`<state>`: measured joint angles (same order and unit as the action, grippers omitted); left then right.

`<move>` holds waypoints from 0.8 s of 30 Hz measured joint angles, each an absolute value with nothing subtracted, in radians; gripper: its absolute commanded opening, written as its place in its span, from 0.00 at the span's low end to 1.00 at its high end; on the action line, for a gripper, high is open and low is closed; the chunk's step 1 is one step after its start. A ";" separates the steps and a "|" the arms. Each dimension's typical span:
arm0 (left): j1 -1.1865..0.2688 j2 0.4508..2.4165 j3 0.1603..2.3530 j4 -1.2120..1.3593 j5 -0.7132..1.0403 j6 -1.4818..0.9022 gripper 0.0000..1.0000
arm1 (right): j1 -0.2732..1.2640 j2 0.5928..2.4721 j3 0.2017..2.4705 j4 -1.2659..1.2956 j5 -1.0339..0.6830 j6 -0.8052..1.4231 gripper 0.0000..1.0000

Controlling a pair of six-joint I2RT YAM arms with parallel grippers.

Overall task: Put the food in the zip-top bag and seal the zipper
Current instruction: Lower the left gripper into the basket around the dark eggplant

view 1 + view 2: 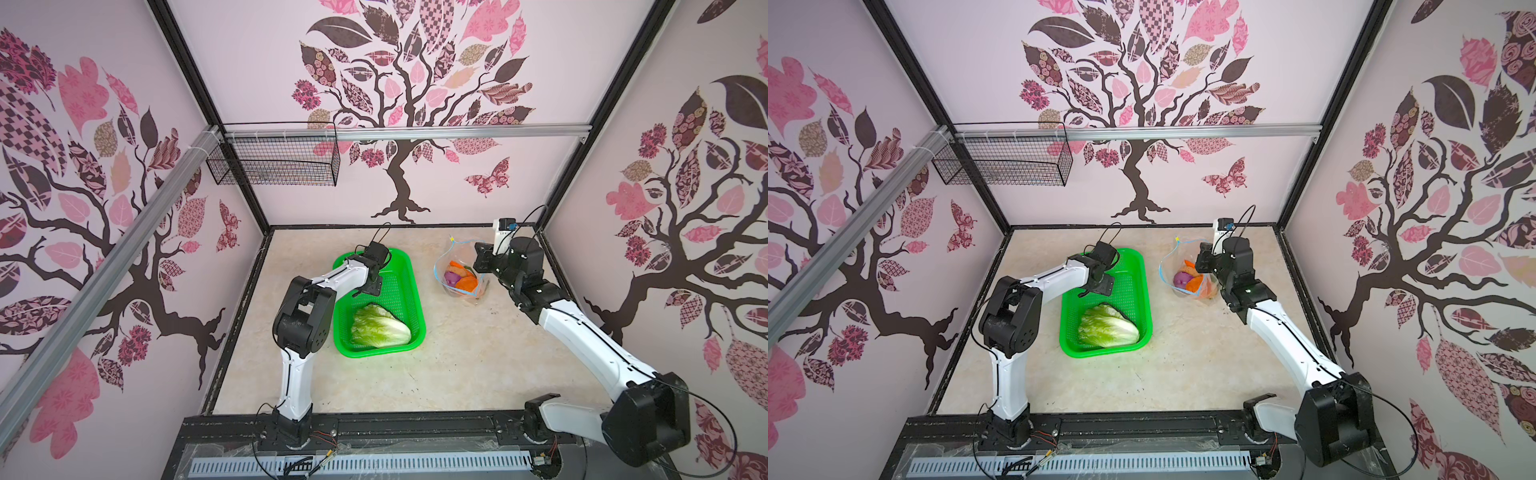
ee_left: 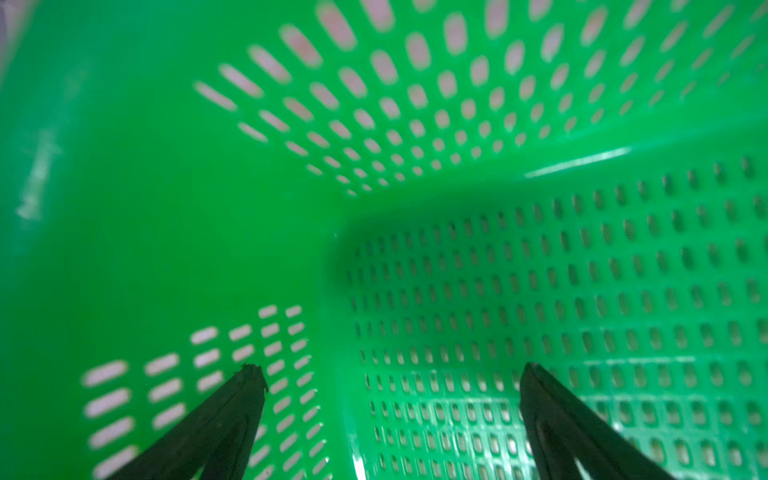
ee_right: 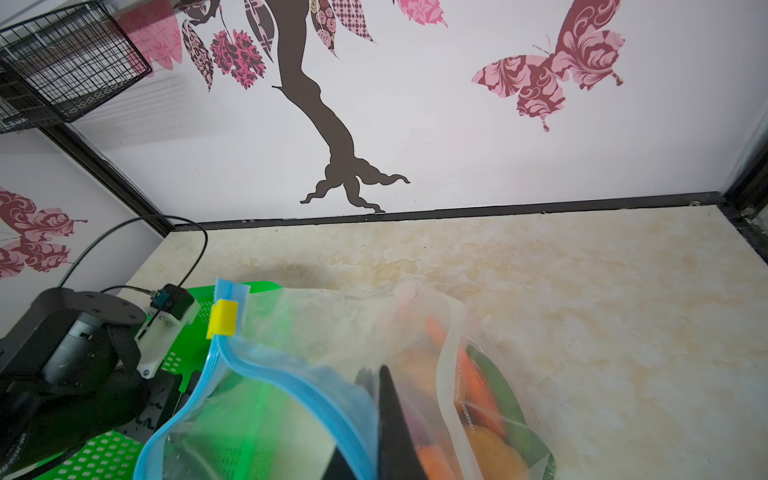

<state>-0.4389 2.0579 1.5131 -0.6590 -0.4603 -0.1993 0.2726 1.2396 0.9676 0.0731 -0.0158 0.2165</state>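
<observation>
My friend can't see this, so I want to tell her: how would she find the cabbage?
Start at the beige table; left of its middle sits a bright green basket. The cabbage lies alone at the basket's near end. It is the only leafy, pale green and white thing, while the orange and purple vegetables sit in the clear bag to the right.

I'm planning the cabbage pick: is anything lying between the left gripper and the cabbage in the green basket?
Nothing visible does. The left gripper is open at the far end of the basket, the cabbage lies at the near end, and only bare mesh floor shows between them.
</observation>
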 measured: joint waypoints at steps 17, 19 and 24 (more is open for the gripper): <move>-0.467 1.725 1.416 -0.794 -0.266 -0.294 0.98 | 0.273 1.239 0.967 0.077 -0.023 0.216 0.00; -0.486 1.638 1.382 -0.818 -0.223 -0.316 0.98 | 0.273 1.240 0.967 0.079 -0.024 0.216 0.00; -0.577 1.563 1.352 -0.902 -0.126 -0.338 0.98 | 0.273 1.240 0.967 0.080 -0.029 0.217 0.00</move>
